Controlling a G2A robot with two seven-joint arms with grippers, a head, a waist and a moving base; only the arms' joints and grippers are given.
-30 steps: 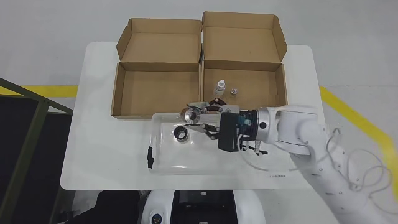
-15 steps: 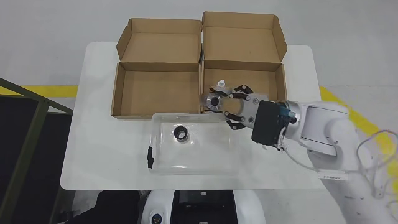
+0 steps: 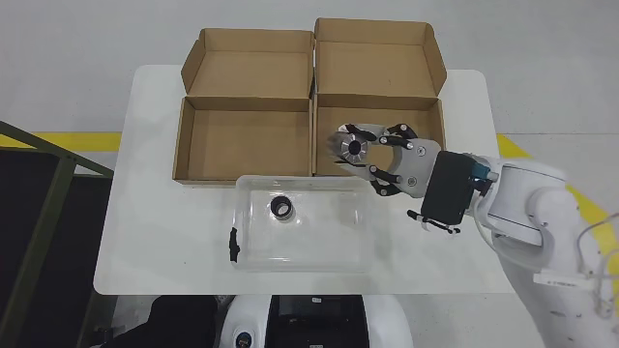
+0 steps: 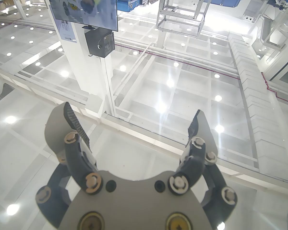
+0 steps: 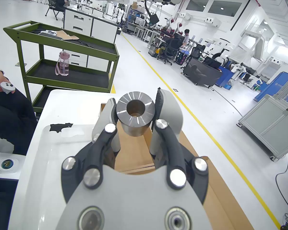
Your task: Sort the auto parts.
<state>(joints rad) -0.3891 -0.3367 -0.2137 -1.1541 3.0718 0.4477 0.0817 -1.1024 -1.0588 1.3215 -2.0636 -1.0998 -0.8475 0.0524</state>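
My right gripper (image 3: 354, 147) (image 5: 135, 111) is shut on a steel bushing (image 5: 135, 114) (image 3: 351, 146), a short grey cylinder with a bore. It hangs over the near left part of the right cardboard box (image 3: 426, 135). The left cardboard box (image 3: 242, 145) lies beside it. A black ring-shaped part (image 3: 281, 207) rests in the clear plastic tray (image 3: 319, 246) at the table's front. My left gripper (image 4: 134, 125) is open with nothing between its fingers and points up at a ceiling.
Both boxes have their lids folded back at the far side. A black scrap (image 3: 232, 243) sits on the tray's left rim. A green cart (image 5: 62, 56) stands beyond the table's left end, with a seated person (image 5: 4, 111) holding a controller nearby.
My right gripper carried the steel bushing from above the tray's far edge up and to the right, over the right box. The black ring has stayed in the tray.
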